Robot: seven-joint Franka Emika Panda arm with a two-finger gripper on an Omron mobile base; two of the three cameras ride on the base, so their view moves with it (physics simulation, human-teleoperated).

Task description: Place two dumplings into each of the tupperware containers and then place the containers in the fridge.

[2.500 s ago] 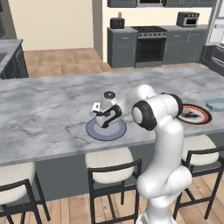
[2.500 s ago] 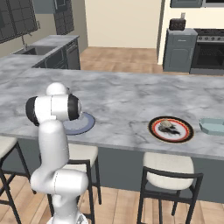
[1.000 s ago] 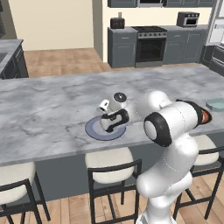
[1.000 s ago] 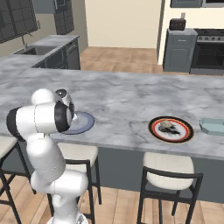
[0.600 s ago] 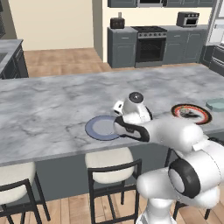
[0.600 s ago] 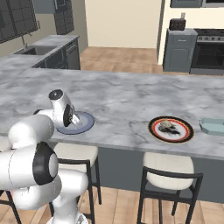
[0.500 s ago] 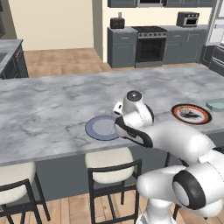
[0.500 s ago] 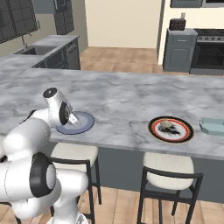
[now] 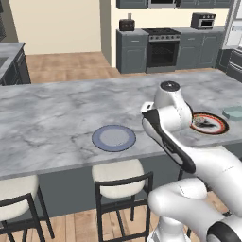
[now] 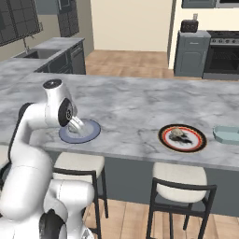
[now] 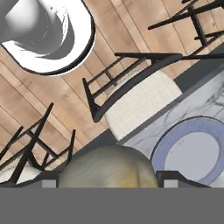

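Hand view | pincer (image 11: 105, 183) grips dumpling (image 11: 108, 166) | rounded tan lump

Round plate (image 9: 113, 138) on counter (image 9: 56, 118); rimmed plate (image 9: 209, 124) right, container (image 9: 233, 112) probably beyond.

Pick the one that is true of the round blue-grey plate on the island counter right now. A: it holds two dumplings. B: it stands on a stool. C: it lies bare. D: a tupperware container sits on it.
C: the blue-grey plate lies flat on the marble counter with nothing on its surface.
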